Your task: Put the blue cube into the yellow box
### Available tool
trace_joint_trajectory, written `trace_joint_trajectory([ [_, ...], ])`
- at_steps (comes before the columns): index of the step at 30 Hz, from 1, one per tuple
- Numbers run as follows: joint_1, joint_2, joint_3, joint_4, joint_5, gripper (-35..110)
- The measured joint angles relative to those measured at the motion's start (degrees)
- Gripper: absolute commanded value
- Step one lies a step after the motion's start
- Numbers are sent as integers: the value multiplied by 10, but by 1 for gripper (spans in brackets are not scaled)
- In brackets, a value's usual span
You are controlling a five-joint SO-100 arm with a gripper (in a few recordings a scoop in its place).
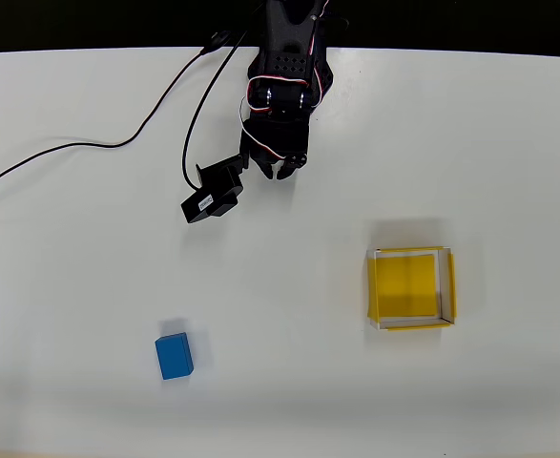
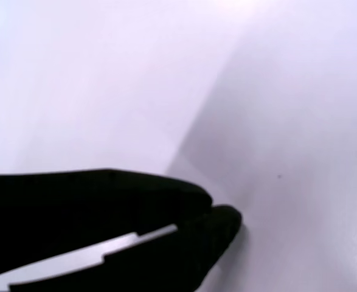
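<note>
We are getting ready to grab the blue cube point(image 1: 174, 356).

Our gripper point(image 1: 278, 173) is looking closed and empty, far from the cube; we should be opening wide, then dropping straight over it. The yellow box point(image 1: 411, 287) is sitting well apart from the cube.

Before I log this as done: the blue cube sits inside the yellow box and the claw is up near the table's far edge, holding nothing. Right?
Not quite. The overhead view shows the blue cube on the bare table, well left of the yellow box, which holds nothing. The rest stands: the claw is near the far edge, holding nothing.
</note>
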Motion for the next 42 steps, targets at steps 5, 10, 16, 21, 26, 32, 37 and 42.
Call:
trace_joint_trajectory([
  [5,0,0,0,0,0,0],
  [10,0,0,0,0,0,0],
  [16,0,0,0,0,0,0],
  [21,0,0,0,0,0,1],
  [26,-10,0,0,0,6,5],
  [32,37,-86,0,-110,-18,19],
  [37,86,-215,-4,-295,-47,26],
  [42,127,-358,-60,-454,-48,30],
])
